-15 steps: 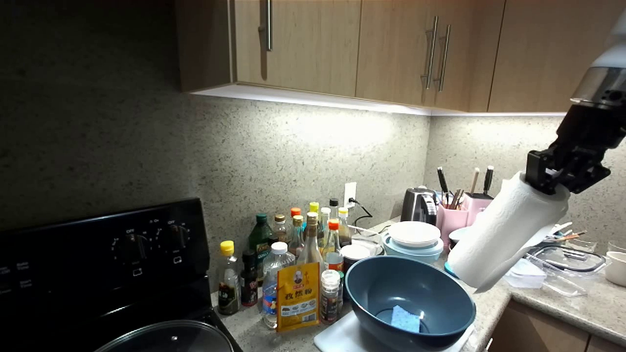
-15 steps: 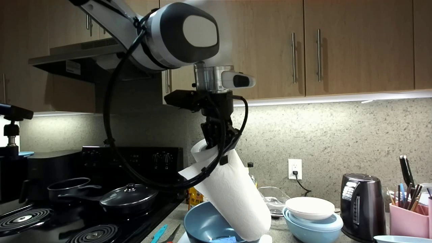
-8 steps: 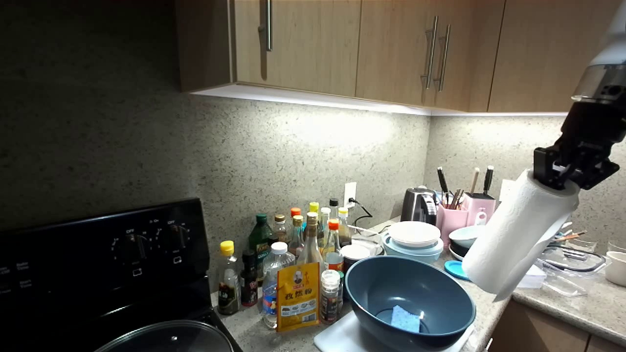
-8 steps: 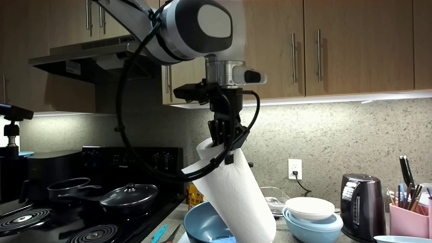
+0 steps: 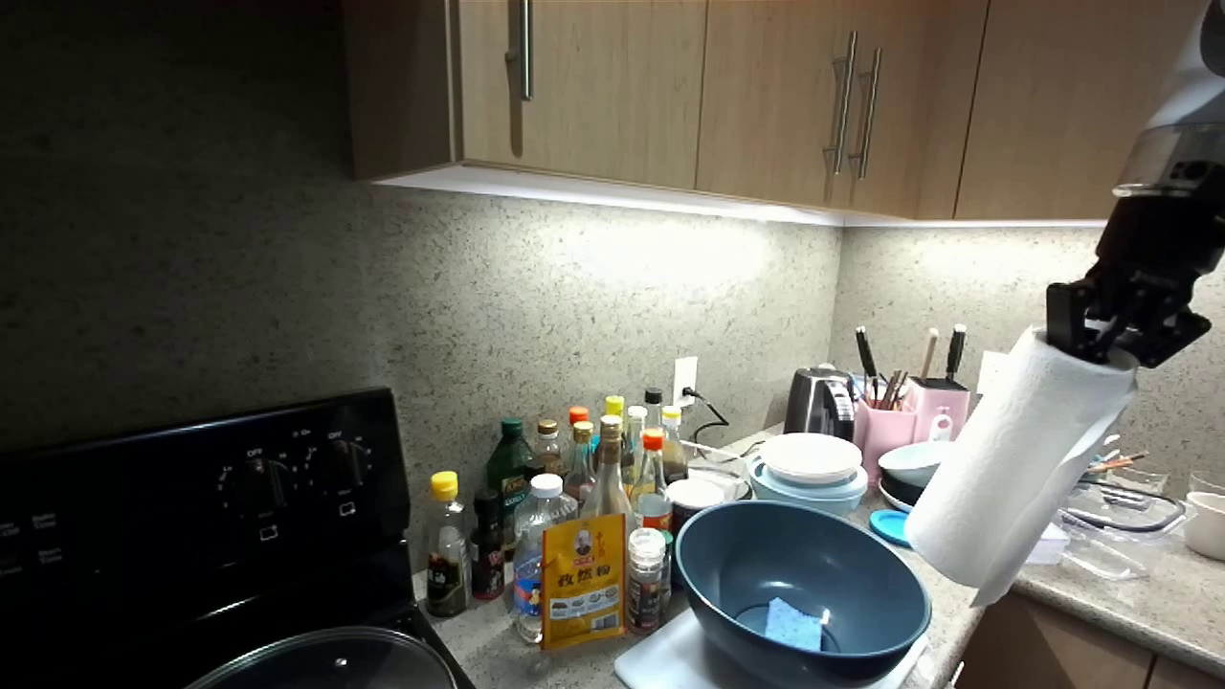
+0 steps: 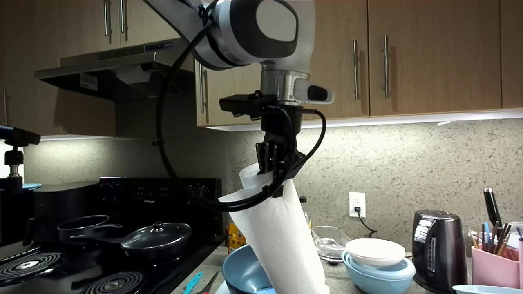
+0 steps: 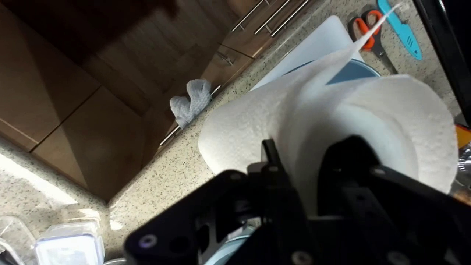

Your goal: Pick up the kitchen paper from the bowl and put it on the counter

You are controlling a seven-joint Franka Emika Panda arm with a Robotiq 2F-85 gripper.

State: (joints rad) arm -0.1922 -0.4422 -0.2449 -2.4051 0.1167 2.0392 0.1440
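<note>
Pinching the kitchen paper (image 6: 282, 241) by one wall of its upper end with the gripper (image 7: 309, 156): set tight, with one jaw down inside the hollow core, one outside, and only paper between. Probably gripped thus because too thick to span whole. Hanging aslant, likely from being held off-centre, with a loose sheet (image 6: 244, 195) flaring from the side (apt to fold under on landing). Out of the bowl (image 5: 785, 545), with the lower end past its rim and seemingly above the counter (image 7: 173, 180); hard to tell how high.

Noted in the bowl: a blue sponge (image 5: 793, 625); beneath the bowl, a white board (image 7: 312, 48), perhaps put there to protect the counter. Mind the bowl's rim, near enough to catch a low swing back. Mind also the round blue lid (image 5: 892, 527), just beside the lower end as seen in an exterior view, and the stacked white dishes (image 5: 811, 456) beyond. On the stove (image 5: 201, 545) side, scissors (image 7: 377, 46); near the bowl, sauce bottles (image 5: 610, 488).
</note>
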